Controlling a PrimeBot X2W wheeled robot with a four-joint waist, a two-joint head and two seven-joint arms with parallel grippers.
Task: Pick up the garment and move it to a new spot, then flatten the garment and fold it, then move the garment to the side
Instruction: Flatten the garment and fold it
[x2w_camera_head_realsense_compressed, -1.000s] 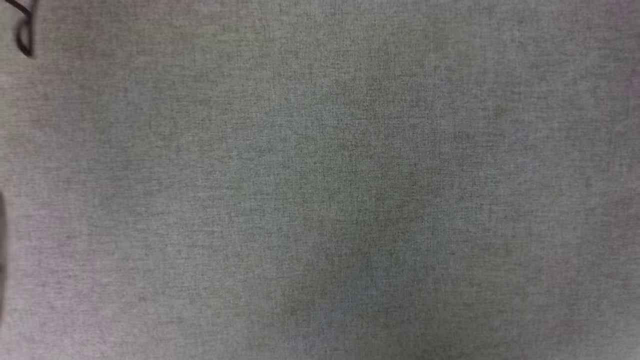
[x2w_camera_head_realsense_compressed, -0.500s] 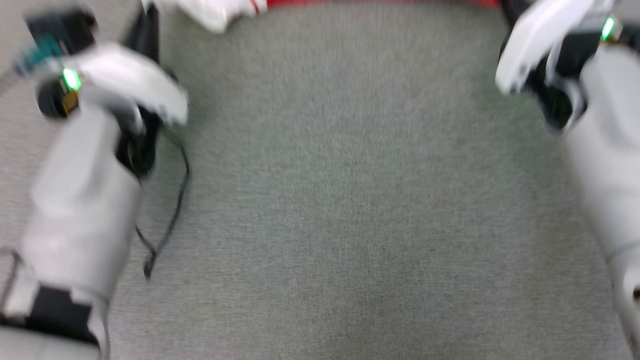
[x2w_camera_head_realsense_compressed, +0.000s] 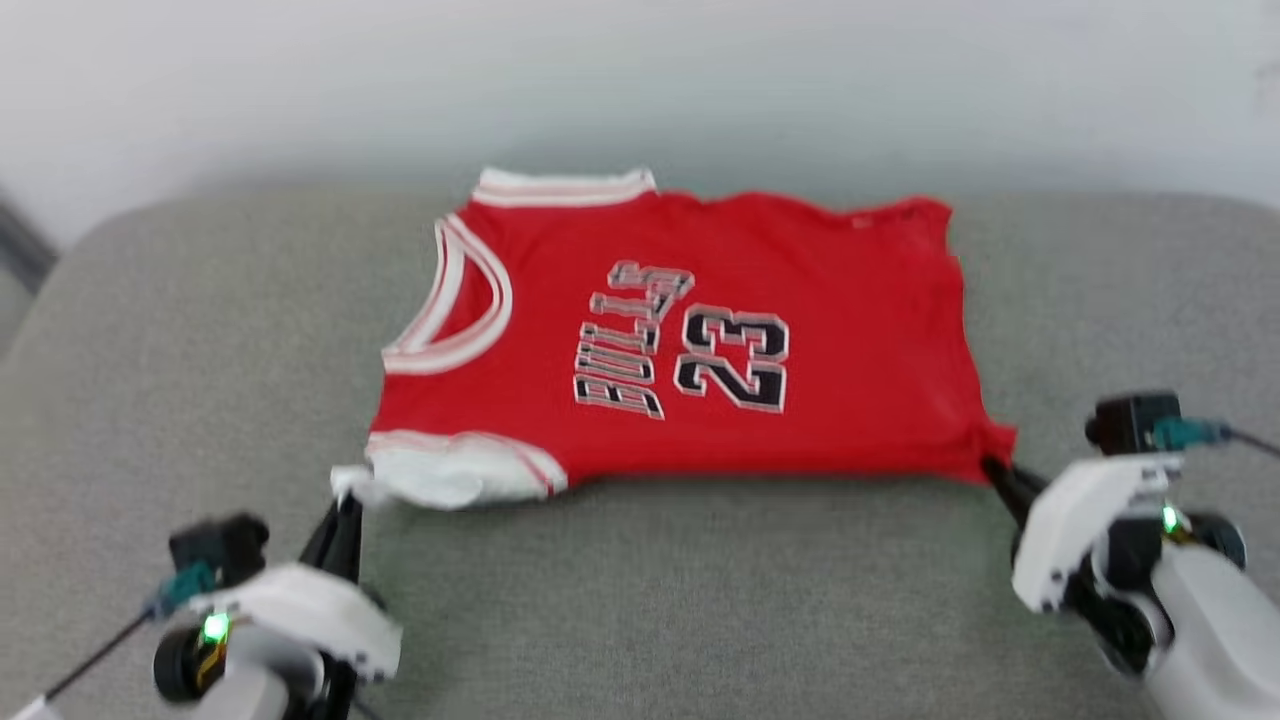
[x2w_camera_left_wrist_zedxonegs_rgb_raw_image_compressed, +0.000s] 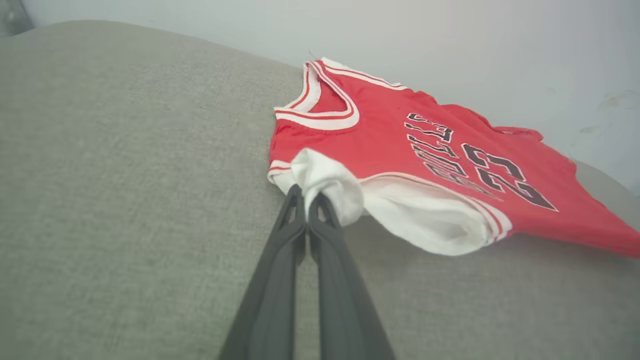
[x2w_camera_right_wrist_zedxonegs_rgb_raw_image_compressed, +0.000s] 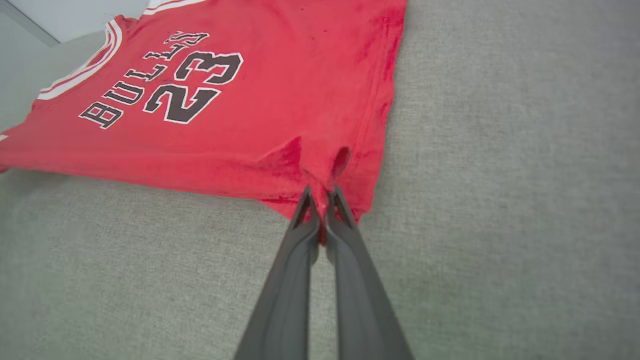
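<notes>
Grey woven cushion (x2w_camera_head_realsense_compressed: 700, 600) with rounded far corners. A plain pale wall (x2w_camera_head_realsense_compressed: 640, 70) stands behind it at 12 o'clock. The head view is slightly blurred.

Left gripper (x2w_camera_left_wrist_zedxonegs_rgb_raw_image_compressed: 306, 194): fingers pressed together, clamped on a bunched bit of the white sleeve (x2w_camera_left_wrist_zedxonegs_rgb_raw_image_compressed: 325, 177). From the head camera it sits at 8 o'clock of the garment (x2w_camera_head_realsense_compressed: 700, 330), tips touching the cloth.

Right gripper (x2w_camera_right_wrist_zedxonegs_rgb_raw_image_compressed: 322, 195): fingers closed, pinching the red hem corner. The cloth puckers into two small folds just past the tips. It sits at 4 o'clock of the garment.

The garment is red and lies with only its far part on the cushion, the near edge held up, front up. Its dark print (x2w_camera_head_realsense_compressed: 690, 350) "BULLS 23" reads sideways. The neckline (x2w_camera_head_realsense_compressed: 460, 300) points to 9 o'clock and the hem to 3 o'clock. The near edge runs from one gripper to the other. The far edge lies close to the cushion's wall side.
</notes>
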